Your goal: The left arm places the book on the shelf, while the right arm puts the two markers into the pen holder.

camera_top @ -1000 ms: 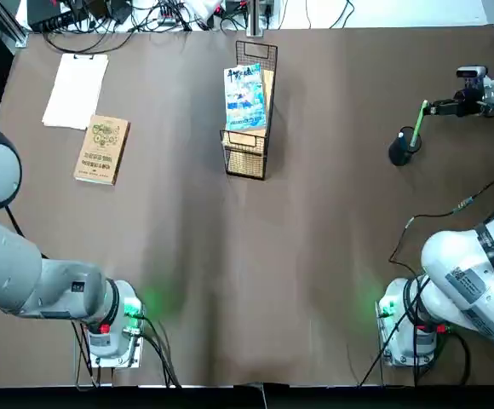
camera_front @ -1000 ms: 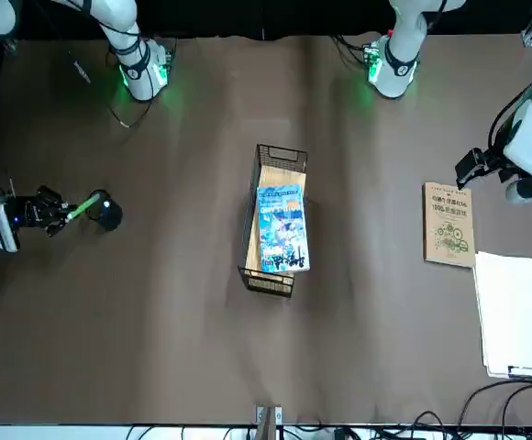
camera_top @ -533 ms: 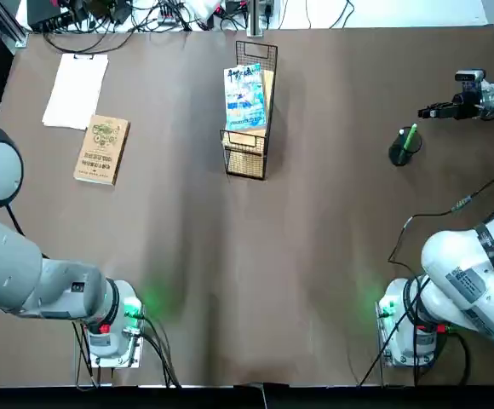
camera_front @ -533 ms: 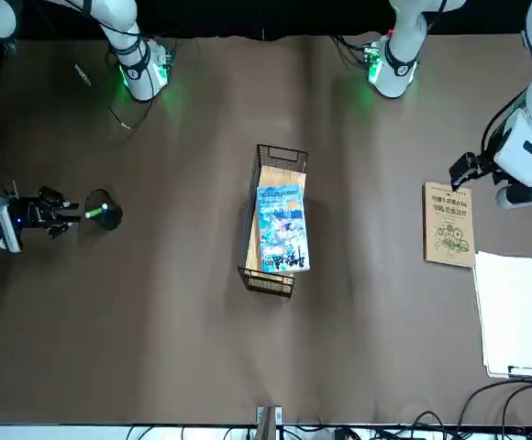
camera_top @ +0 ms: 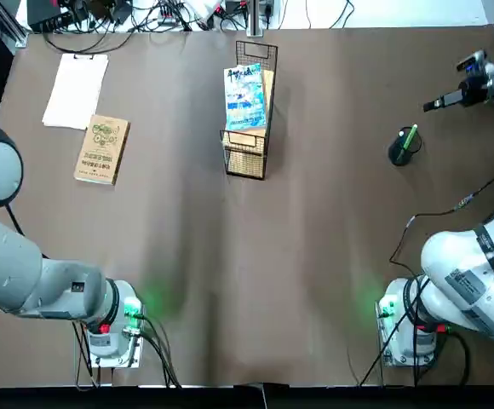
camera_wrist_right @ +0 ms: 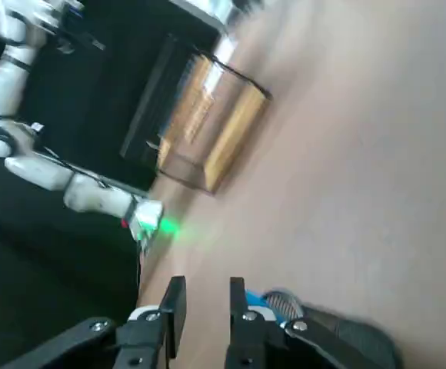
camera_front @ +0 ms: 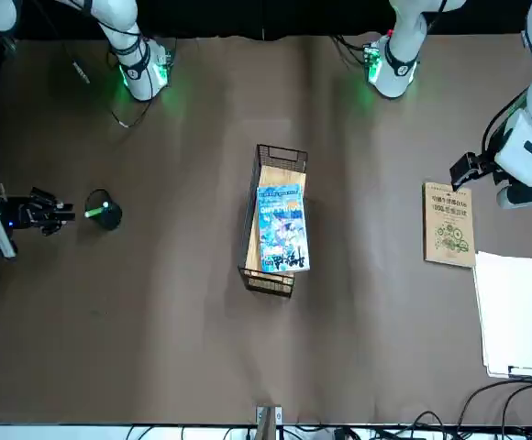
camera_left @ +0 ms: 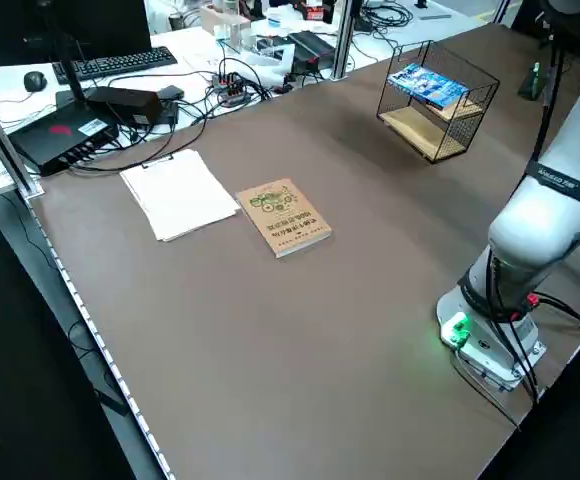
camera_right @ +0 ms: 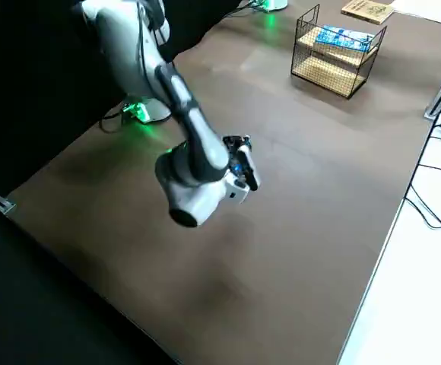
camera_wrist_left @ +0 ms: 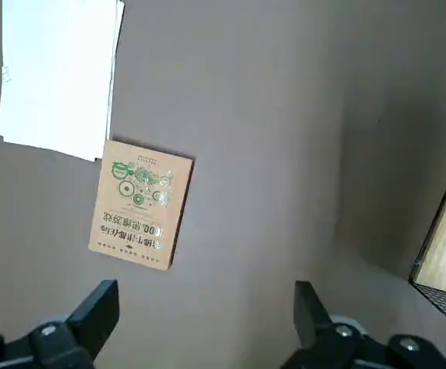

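- The blue and white book (camera_front: 284, 229) lies flat on the wood top of the shelf (camera_front: 284, 176), cover up. The board is under it, so I think it can rest there by itself.
- The left gripper (camera_wrist_left: 206, 290) has its two fingers wide apart with nothing between them. It hangs in the air near the tan book (camera_top: 102, 151), out of the way of the shelf.
- The right gripper (camera_wrist_right: 208, 283) is let go too, with a gap between its fingers. It is up in the air near the pen holder (camera_top: 398, 154), touching nothing.
- The green marker (camera_top: 410, 136) is in the pen holder and leans on its rim, because the cup is wider than the pen.
- A bit of blue (camera_wrist_right: 255, 298) shows by the cup, partly behind a finger. I guess it is the other marker, but I can't tell if it is inside.
- The job looks done, or almost. Both arms should just back off gently, as a bump could tip the little cup.
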Motion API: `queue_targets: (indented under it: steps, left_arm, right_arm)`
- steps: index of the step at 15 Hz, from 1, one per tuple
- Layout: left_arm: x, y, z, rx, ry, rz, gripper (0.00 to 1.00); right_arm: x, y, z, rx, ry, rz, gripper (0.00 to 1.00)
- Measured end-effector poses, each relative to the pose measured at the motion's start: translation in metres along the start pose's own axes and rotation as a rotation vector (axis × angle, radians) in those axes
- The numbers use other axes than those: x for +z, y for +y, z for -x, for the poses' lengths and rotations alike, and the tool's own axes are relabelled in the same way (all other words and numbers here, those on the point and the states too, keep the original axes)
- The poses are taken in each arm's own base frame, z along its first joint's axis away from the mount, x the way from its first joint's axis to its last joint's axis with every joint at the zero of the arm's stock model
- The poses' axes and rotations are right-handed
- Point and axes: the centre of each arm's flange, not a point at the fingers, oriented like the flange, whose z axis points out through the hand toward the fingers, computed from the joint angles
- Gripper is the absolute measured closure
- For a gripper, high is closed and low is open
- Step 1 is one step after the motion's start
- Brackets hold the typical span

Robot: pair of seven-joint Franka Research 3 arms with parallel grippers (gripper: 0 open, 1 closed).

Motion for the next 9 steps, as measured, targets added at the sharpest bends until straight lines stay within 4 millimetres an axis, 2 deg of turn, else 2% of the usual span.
queue_targets:
  steps: [3, 6, 9]
  left_arm:
    - [0.0, 0.0, 0.0, -0.001, 0.0, 0.0, 0.0]
    - [0.0, -0.001, 0.0, -0.001, 0.0, 0.0, 0.0]
    - [0.0, 0.0, 0.0, -0.001, 0.0, 0.0, 0.0]
  right_arm:
    - [-0.006, -0.049, -0.06, 0.226, -0.257, 0.187, 0.7]
    - [0.026, -0.099, -0.123, 0.392, -0.442, 0.393, 0.7]
    - [0.059, -0.135, -0.158, 0.536, -0.523, 0.563, 0.68]
